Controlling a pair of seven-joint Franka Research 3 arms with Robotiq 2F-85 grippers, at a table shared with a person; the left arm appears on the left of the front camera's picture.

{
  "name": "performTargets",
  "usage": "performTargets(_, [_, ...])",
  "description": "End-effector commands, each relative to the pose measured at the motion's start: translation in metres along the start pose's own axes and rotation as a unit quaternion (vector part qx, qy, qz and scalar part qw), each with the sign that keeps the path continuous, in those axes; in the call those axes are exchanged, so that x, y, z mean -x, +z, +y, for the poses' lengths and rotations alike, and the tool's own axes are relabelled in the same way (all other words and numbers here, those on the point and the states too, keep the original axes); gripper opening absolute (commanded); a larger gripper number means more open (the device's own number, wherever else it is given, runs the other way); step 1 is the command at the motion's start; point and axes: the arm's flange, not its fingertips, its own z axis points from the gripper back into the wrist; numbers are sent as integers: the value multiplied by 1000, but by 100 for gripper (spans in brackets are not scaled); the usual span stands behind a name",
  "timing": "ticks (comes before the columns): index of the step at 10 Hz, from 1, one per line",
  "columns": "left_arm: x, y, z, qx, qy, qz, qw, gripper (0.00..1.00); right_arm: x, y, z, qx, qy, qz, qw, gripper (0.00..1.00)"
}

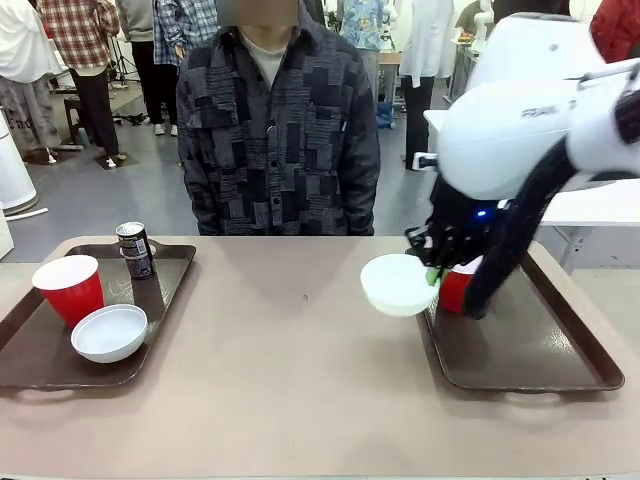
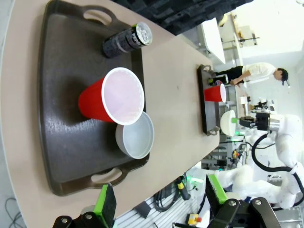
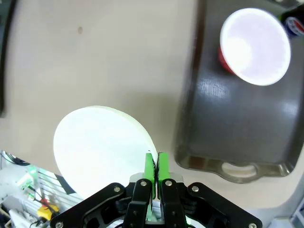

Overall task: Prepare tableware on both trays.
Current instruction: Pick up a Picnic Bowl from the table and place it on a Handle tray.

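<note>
My right gripper (image 1: 432,272) is shut on the rim of a white bowl (image 1: 397,285), holding it above the table just left of the right tray (image 1: 540,360). In the right wrist view the green pads (image 3: 150,167) pinch the bowl (image 3: 99,145) beside the tray's handle end (image 3: 237,123). A red cup (image 3: 255,46) stands on that tray, with a dark can (image 3: 295,24) at the picture's corner. The left tray (image 1: 40,360) holds a red cup (image 1: 70,288), a white bowl (image 1: 109,332) and a can (image 1: 134,250). My left gripper (image 2: 161,199) hangs open off the near side of that tray (image 2: 61,142).
A person in a dark patterned shirt (image 1: 275,130) stands at the far side of the table, hands out of view. Bare table (image 1: 290,350) lies between the two trays. My right arm (image 1: 520,140) hides much of the right tray's far end.
</note>
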Motion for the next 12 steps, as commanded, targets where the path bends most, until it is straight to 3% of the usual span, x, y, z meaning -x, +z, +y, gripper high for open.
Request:
performTargets(1, [0, 1, 0, 6, -7, -10, 1000, 100, 8, 0, -45, -17, -6, 12, 1000, 0])
performTargets(6, [0, 1, 0, 6, -7, -10, 1000, 100, 18, 12, -135, -25, -45, 1, 999, 0])
performTargets(12, [0, 1, 0, 6, -7, -10, 1000, 100, 12, 13, -130, -23, -41, 4, 999, 0])
